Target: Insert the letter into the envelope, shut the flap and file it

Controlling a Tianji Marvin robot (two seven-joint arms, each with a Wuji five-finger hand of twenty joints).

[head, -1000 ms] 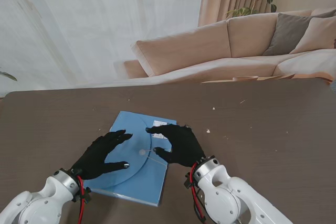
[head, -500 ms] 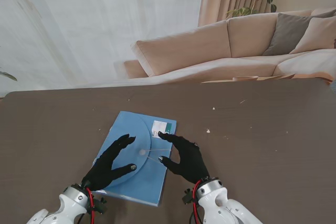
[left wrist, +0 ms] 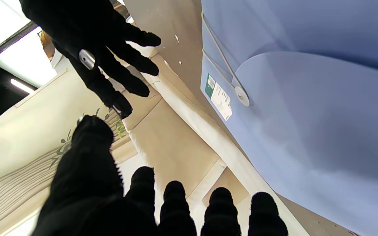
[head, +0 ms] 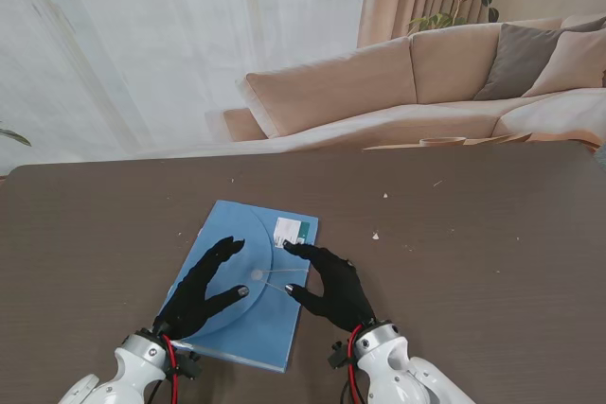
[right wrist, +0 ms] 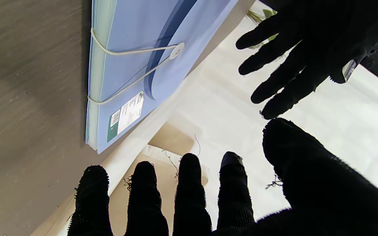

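Blue envelope (head: 248, 283) lies flat on the brown table (head: 473, 234), flap closed and held by a white elastic cord (head: 279, 276). Left hand (head: 199, 290) hovers over the envelope's left half, fingers spread, holding nothing. Right hand (head: 331, 283) hovers over its right edge, fingers likewise spread and empty.

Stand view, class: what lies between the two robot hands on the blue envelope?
The white button and its elastic cord on the blue envelope lie between the left robot hand and right robot hand, seen in the stand view.
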